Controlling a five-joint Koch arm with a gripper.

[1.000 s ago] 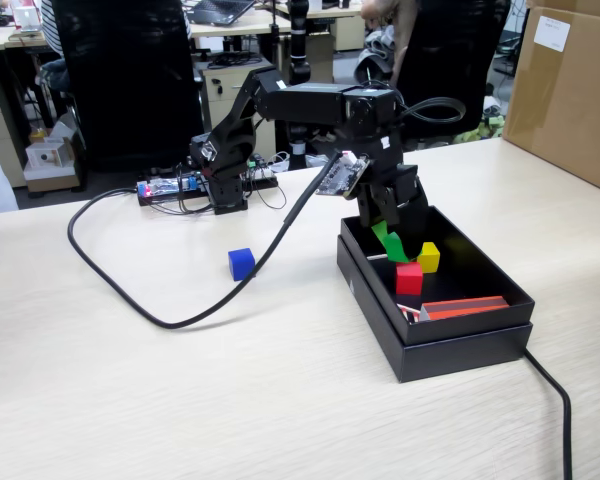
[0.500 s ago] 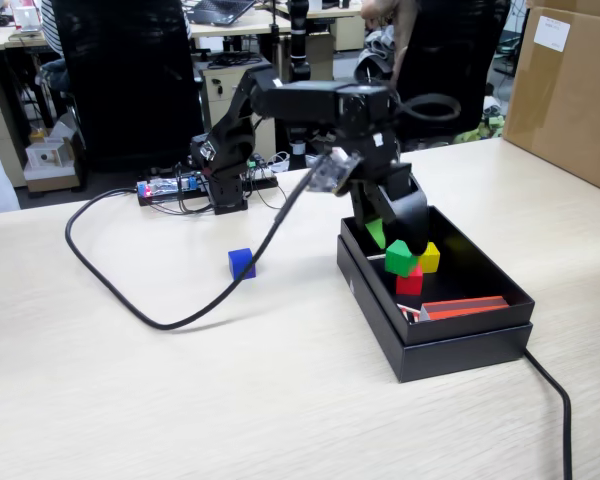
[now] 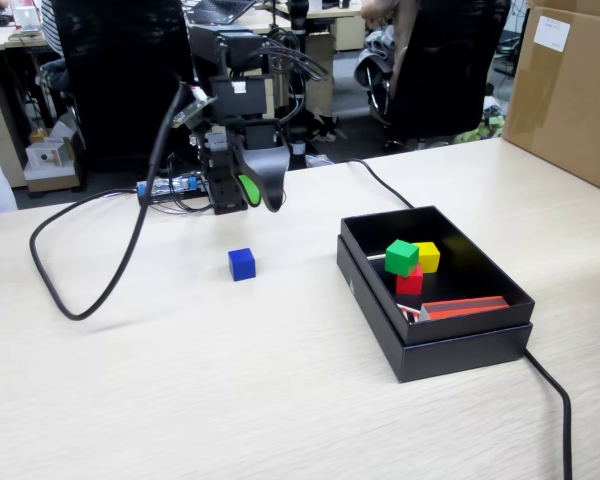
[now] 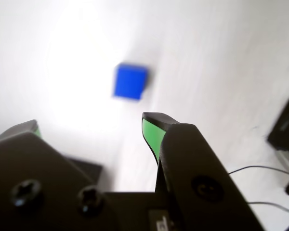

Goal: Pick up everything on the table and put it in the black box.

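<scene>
I am working in an office, with black chairs and a cardboard carton behind a pale wood-grain desk (image 3: 280, 400). One blue cube (image 3: 242, 264) is sitting alone on the open desk, left of the black box (image 3: 460, 345) in the fixed view and well apart from it. Inside the box a green cube (image 3: 401, 257) is resting on a red cube (image 3: 410, 281), with a yellow cube (image 3: 428, 257) just beside them and a flat red-orange piece (image 3: 468, 306) lying toward the near wall. A black cable (image 3: 80, 290) is looping across the desk on the left of that view.

I am judging the blue cube to be light, rigid and smooth-faced, so it should neither crush nor sag, though a skewed pinch could squirt it sideways. I am planning to take it across two opposite flat faces, not corner to corner.

The arm is hunching over its base with the claw (image 3: 263, 198) pointing down, hanging above the desk and short of the cube. In the wrist view the claw (image 4: 91, 125) is standing released and empty, a clear gap showing between its green-lined fingers (image 4: 151, 134), with the cube (image 4: 130, 82) lying ahead of that gap and slightly blurred.
</scene>
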